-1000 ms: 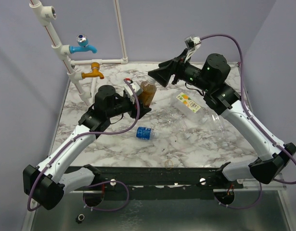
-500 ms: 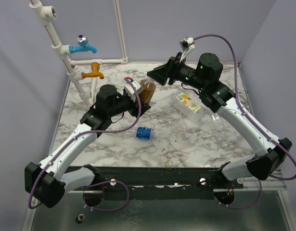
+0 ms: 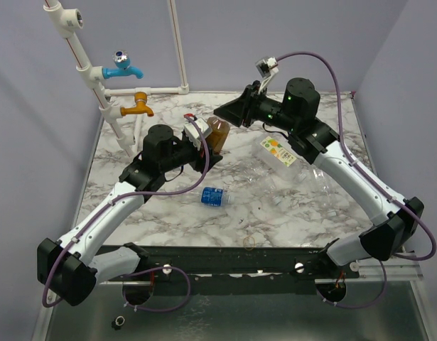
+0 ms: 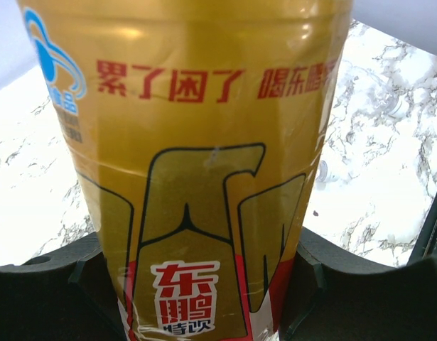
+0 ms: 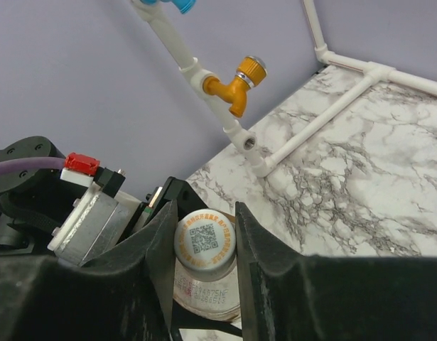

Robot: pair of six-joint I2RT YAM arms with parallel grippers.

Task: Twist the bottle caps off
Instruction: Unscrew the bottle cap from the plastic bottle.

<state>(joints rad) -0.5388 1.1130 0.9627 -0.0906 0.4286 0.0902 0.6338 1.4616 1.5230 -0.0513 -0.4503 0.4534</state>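
Gripped upright amber bottle (image 4: 218, 177), red-and-gold label, in left claw (image 3: 204, 144); pinched its white QR-printed cap (image 5: 204, 240) in right claw (image 5: 203, 212).

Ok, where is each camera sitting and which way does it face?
Top external: above and behind the arm bases, looking down on the marble table; left arm and right arm show.
Left wrist: on the left arm, facing the amber bottle close up; its pincer fingers at the bottom.
Right wrist: looking down on that bottle's cap, between its own fingers.
Shared: both wrist views show the amber bottle.
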